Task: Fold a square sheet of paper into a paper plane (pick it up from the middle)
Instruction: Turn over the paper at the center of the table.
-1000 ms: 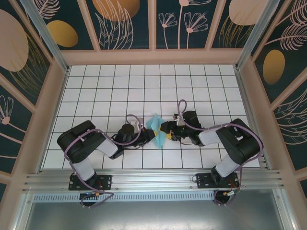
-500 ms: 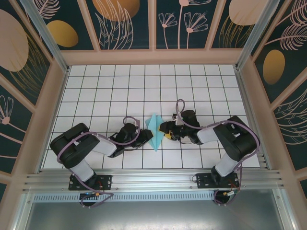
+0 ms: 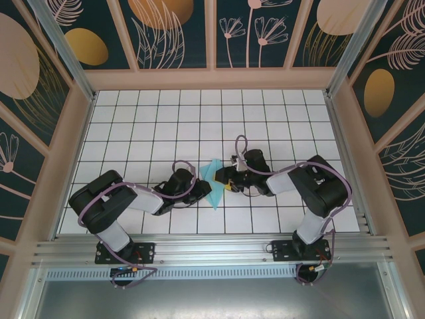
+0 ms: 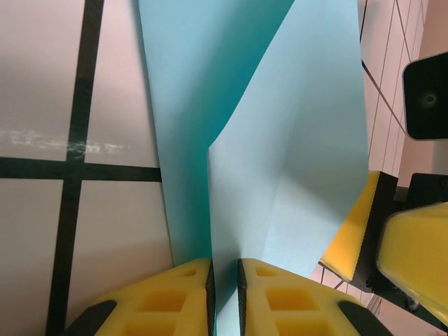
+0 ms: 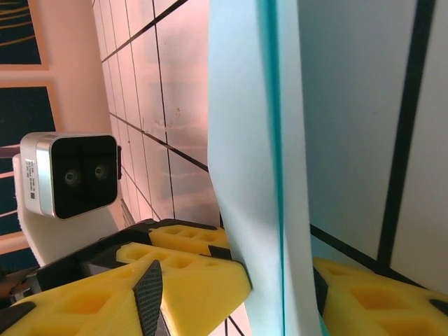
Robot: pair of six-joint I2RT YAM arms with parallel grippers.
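Observation:
The square sheet of paper (image 3: pixel 214 194) is a folded light-blue shape standing on edge at the table's middle, between both grippers. In the left wrist view its creased layers (image 4: pixel 280 140) rise from my left gripper (image 4: pixel 224 271), whose yellow jaws stand nearly together with the fold pinched between the pads. My left gripper (image 3: pixel 201 189) reaches it from the left. My right gripper (image 3: pixel 222 179) meets it from the right. In the right wrist view the paper (image 5: pixel 245 140) runs between the right gripper (image 5: pixel 280 276), and only one finger is close to it.
White grid tiles (image 3: pixel 166 126) stretch open behind and to both sides of the grippers. Wooden walls (image 3: pixel 212 78) ring the table. The right gripper's yellow finger (image 4: pixel 353 227) sits close beside the paper, a short way from my left jaws.
The left gripper moved slightly left and its jaws opened, then narrowed again on the fold. The right gripper and paper shifted slightly left and away.

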